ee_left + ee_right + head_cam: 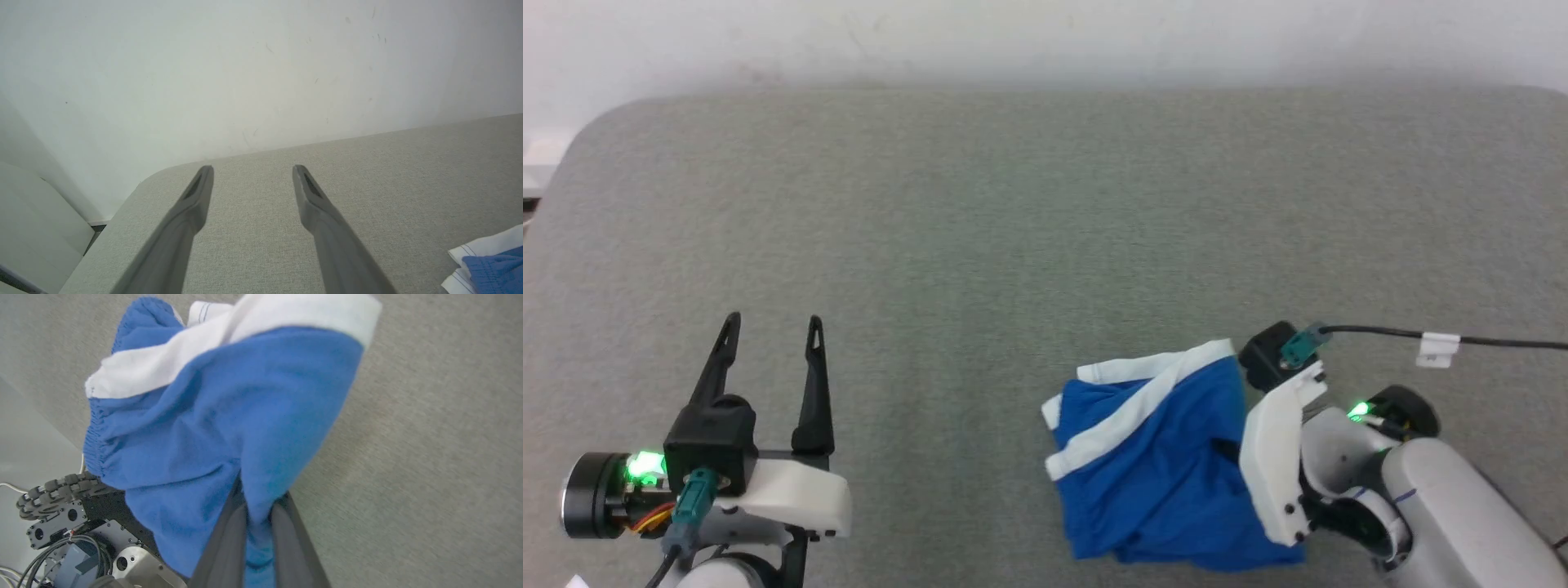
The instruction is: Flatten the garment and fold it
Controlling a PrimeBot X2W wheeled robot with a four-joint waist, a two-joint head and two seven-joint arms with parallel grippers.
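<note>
Right claw [258, 504] tight on garment [212, 416]

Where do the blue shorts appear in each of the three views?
Head view: blue shorts at lower right of centre.
Left wrist view: bottom right corner.
Right wrist view: centre, pinched in the right gripper.
Shared landmark: the white band trim.

Nothing is legible; marks on the cable tag [1437, 349] are too small.
</note>
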